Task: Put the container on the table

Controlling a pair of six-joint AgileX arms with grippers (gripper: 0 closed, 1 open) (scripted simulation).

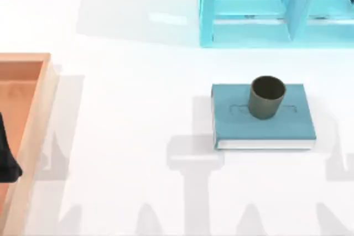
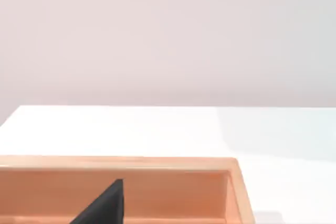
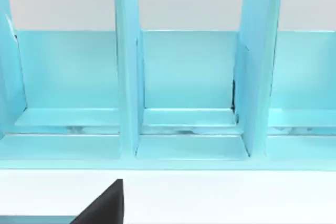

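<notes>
The small olive-brown cylindrical container (image 1: 267, 97) stands upright on the teal hardcover book (image 1: 264, 118), toward the book's far edge and near its middle, dark hollow facing up. The book lies flat on the plain white table (image 1: 138, 114), right of centre in the top view, white page edge toward the near side.

The light-blue shelf unit (image 1: 276, 9) stands at the far right of the table, well apart from the book; the right wrist view shows its upright dividers (image 3: 127, 77) and open compartments, with a strip of table in front.

The orange wooden tray (image 1: 30, 131) lies at the left edge of the table. A dark part of the left arm (image 1: 8, 158) sits over it. The left wrist view shows the tray's rim (image 2: 121, 163) and a dark wedge (image 2: 105, 205) above its floor. Whether either gripper is released or clenched cannot be told.
</notes>
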